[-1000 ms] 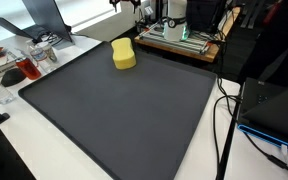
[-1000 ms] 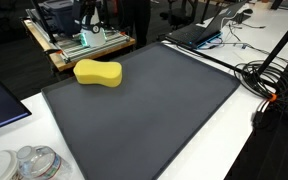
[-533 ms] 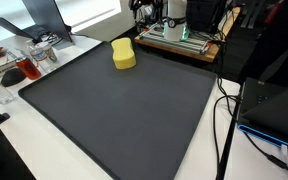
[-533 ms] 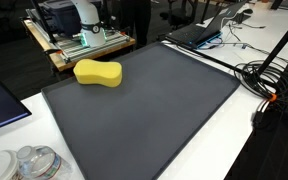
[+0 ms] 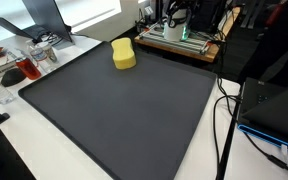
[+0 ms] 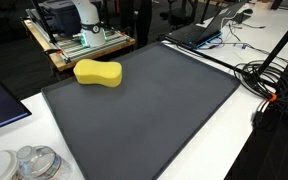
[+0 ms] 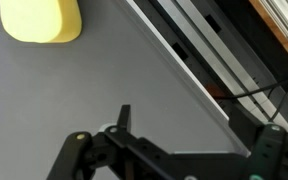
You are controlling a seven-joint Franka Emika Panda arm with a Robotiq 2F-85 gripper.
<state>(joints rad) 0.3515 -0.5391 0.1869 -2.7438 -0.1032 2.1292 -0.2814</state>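
Note:
A yellow sponge (image 5: 124,55) lies near the far edge of a dark grey mat (image 5: 124,110); it also shows in both exterior views (image 6: 98,73) on the mat (image 6: 154,110). In the wrist view the sponge (image 7: 42,20) is at the top left, well away from my gripper (image 7: 174,130). The gripper hovers over the mat near its edge, looks open and holds nothing. Only one fingertip shows clearly. In the exterior views just part of the arm (image 6: 84,15) shows beyond the mat's far edge.
A wooden tray with equipment (image 5: 179,38) stands behind the mat. Cups and a red can sit off one side. Cables (image 6: 269,80) and a laptop (image 6: 199,32) lie at another. A clear jar and a white-lidded tub sit near the front corner.
The arm has shifted along the mat's far edge, with its dark gripper still near the top of both exterior views. The sponge has not moved.

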